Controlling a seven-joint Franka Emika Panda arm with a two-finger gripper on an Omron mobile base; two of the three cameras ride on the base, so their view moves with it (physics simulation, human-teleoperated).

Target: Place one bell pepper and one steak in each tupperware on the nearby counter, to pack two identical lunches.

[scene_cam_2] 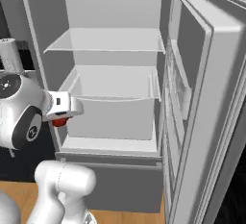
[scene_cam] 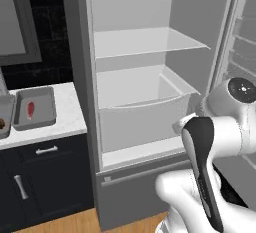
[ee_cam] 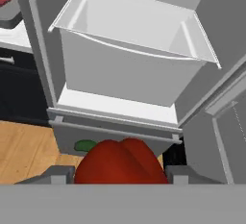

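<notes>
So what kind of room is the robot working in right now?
A home-style kitchen, rendered. An open fridge with bare shelves and a drawer stands ahead; beside it a white marbled counter over black cabinets carries a grey tupperware with a steak in it. The gripper holds a red bell pepper.

The white arm rises from the base, bends at a dark elbow and reaches forward at mid height. The hand point(ee_cam: 120, 176) is closed on a red bell pepper point(ee_cam: 120, 165), its two fingertips pressed against either side. In the right base view the hand point(scene_cam_2: 61, 117) seems tilted, pointing forward and down, the pepper's red just showing below it
</notes>
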